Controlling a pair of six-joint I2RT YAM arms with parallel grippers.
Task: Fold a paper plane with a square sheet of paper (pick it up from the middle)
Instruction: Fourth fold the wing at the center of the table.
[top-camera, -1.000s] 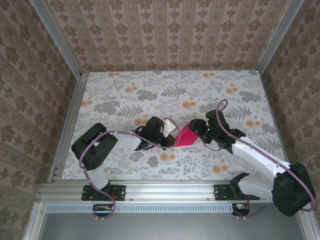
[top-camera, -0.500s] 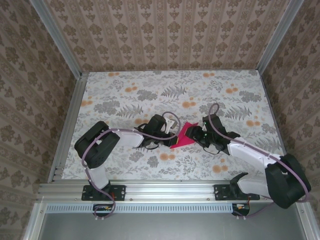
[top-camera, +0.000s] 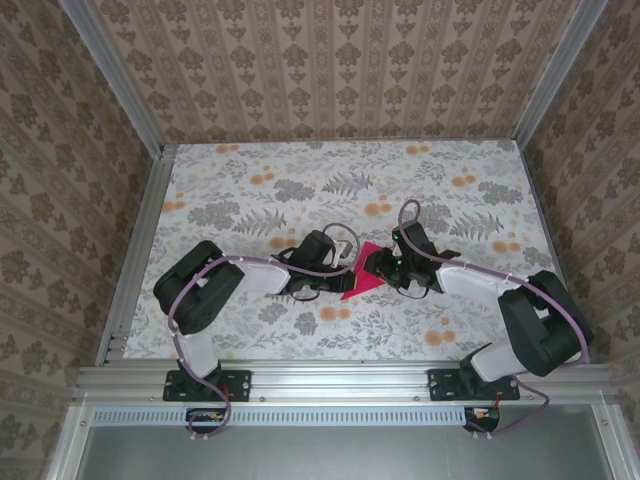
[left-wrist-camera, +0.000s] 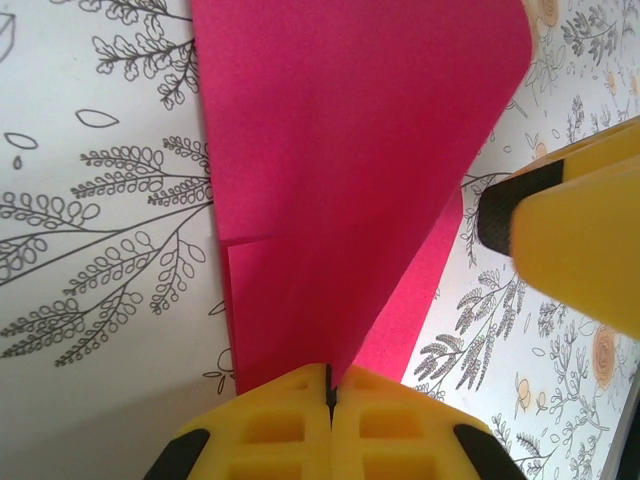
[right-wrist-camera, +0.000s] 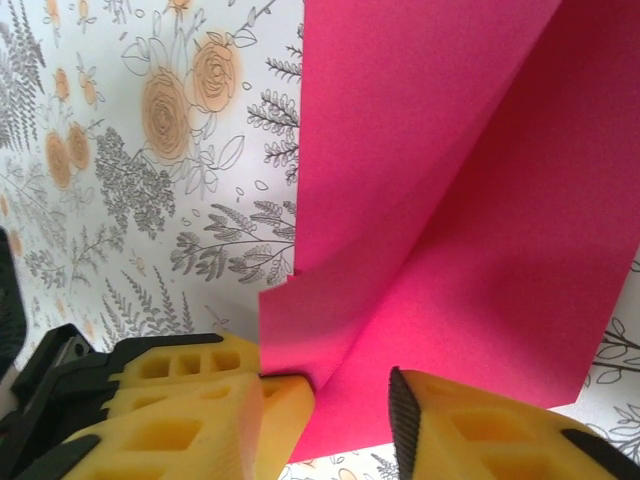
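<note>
Right end effector (right-wrist-camera: 350, 392) has slid left onto the sheet of paper (top-camera: 360, 284), jaws apart astride it; left end effector (left-wrist-camera: 328, 388) clamps its folded edge, flowered desk (top-camera: 300, 190) stretching beyond

The pink paper (left-wrist-camera: 340, 150) runs past the wrist view's top edge.

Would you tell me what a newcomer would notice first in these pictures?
The bright pink paper stands out, partly folded, mid-table on the floral cloth. The left gripper is shut on one edge of it, while the right gripper has its yellow fingers apart around the paper on the other side.
</note>
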